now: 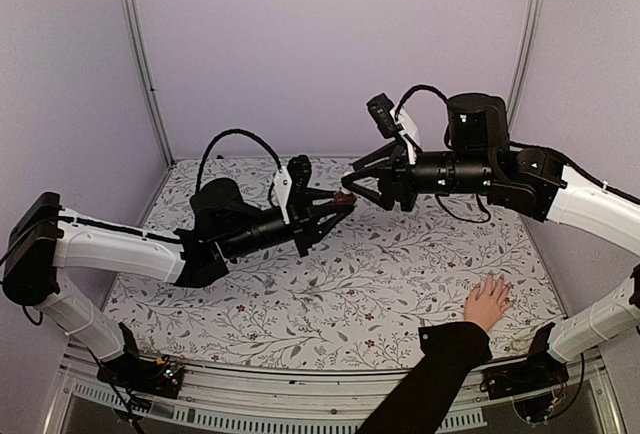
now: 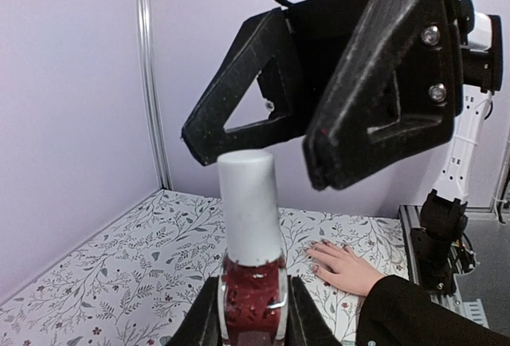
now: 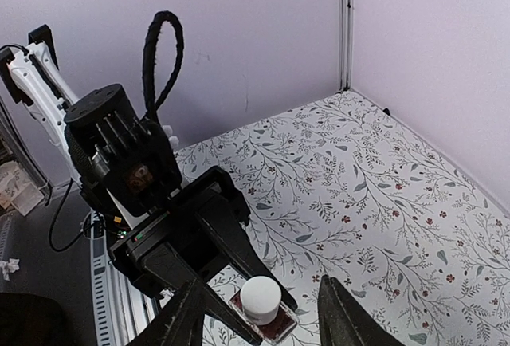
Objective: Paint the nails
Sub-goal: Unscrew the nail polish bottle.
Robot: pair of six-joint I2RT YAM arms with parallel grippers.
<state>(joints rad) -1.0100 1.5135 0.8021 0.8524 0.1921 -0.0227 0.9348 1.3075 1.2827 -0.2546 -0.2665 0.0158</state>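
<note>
**Bottle Held, Cap Not Yet Removed, Painting Not Begun**

The small dark-red bottle (image 2: pixel 253 302) is pinched at its body by the left gripper (image 1: pixel 340 204) and is held upright above the patterned table (image 1: pixel 400 284). Its white cap (image 2: pixel 249 202) is seen to be seated on the bottle. The right gripper (image 1: pixel 352 186) is placed over the cap with its jaws spread, one on each side; a gap is visible on both sides in the right wrist view, so no grip on the cap is judged to be made yet. The hand (image 1: pixel 488 302) is laid flat on the table near the right arm's base, well apart from the bottle. The nails (image 2: pixel 313 257) are too small for any polish to be made out. Uncapping, drawing out the brush and all of the painting are judged to be left.
</note>
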